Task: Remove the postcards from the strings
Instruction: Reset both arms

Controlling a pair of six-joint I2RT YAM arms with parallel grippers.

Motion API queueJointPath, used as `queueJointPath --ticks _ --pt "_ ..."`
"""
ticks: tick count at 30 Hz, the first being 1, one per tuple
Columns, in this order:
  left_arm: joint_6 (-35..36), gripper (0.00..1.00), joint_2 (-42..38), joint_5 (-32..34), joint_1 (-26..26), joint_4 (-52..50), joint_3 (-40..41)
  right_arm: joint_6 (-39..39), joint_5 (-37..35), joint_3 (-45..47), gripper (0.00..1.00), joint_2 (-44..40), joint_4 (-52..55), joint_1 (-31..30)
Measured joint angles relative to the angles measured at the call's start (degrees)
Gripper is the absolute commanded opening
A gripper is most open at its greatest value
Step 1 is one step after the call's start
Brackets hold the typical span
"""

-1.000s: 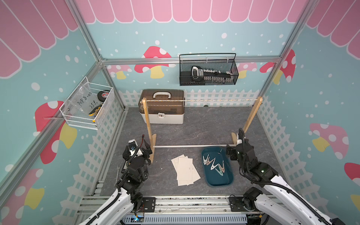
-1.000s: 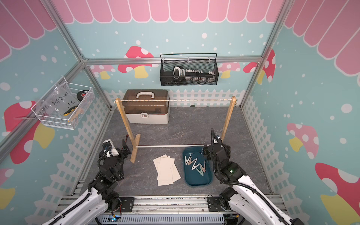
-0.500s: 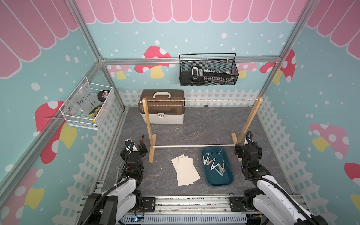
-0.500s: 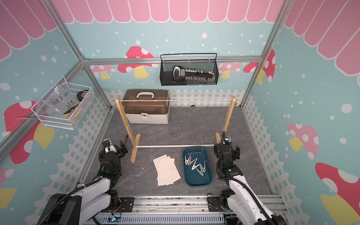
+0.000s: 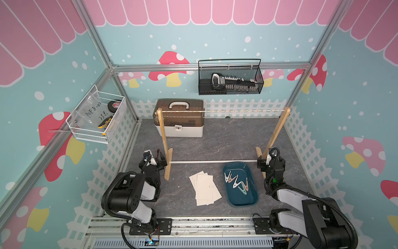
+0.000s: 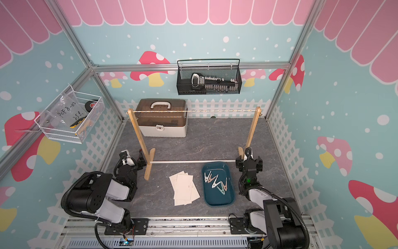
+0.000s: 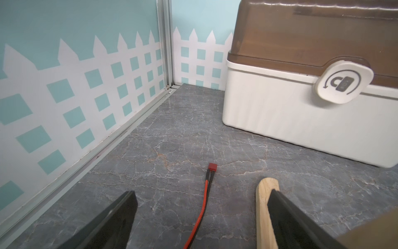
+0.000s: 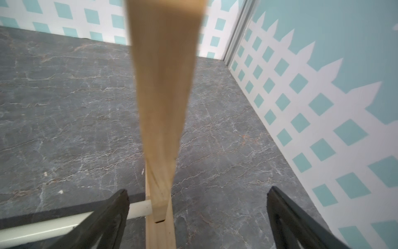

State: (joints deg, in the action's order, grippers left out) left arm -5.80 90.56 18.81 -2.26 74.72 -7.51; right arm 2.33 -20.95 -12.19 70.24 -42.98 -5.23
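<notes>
The left arm (image 5: 129, 194) and the right arm (image 5: 312, 207) are built from black joint housings, light grey link covers and black corrugated conduit (image 5: 104, 199). A green indicator light (image 5: 274, 180) is lit on the right arm. Black tapered fingers (image 7: 112, 222) are fitted.

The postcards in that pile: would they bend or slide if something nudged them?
Probably light and a bit floppy: the postcards look like thin paper sheets. They lie flat, fanned loosely on the smooth grey floor, so a nudge would likely slide and scatter them.
</notes>
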Motion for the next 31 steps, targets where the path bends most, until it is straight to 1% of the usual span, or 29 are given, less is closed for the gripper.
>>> queueJointPath --ticks 5,10,13,18,23,25,31 --pt "0.00 0.99 -0.37 -1.40 0.52 -0.07 -2.01 -0.96 3.23 -0.02 0.99 7.19 -9.51 0.13" --pt "0.02 0.99 -1.90 -2.60 0.74 -5.44 -6.16 -2.27 6.12 -0.07 0.99 16.57 -17.38 0.33" --pt "0.02 0.99 -2.08 -2.89 0.74 -8.87 -8.48 -2.34 6.43 -0.79 0.99 17.05 -17.20 0.33" --pt "0.02 0.99 -2.08 -3.04 0.74 -12.81 -9.75 -2.29 6.45 -5.46 0.99 17.09 -15.47 0.39" --pt "0.26 0.99 -2.08 -3.30 0.68 -18.71 -12.20 -2.29 6.45 -5.77 0.99 17.09 -14.78 0.42" --pt "0.96 0.99 -2.08 -4.61 0.61 -20.79 -13.68 -2.32 6.45 -5.77 0.98 17.09 -14.58 0.44" --pt "1.79 0.99 -2.08 -6.51 0.52 -23.39 -14.71 -2.32 6.45 -5.77 0.99 17.09 -13.99 0.44"
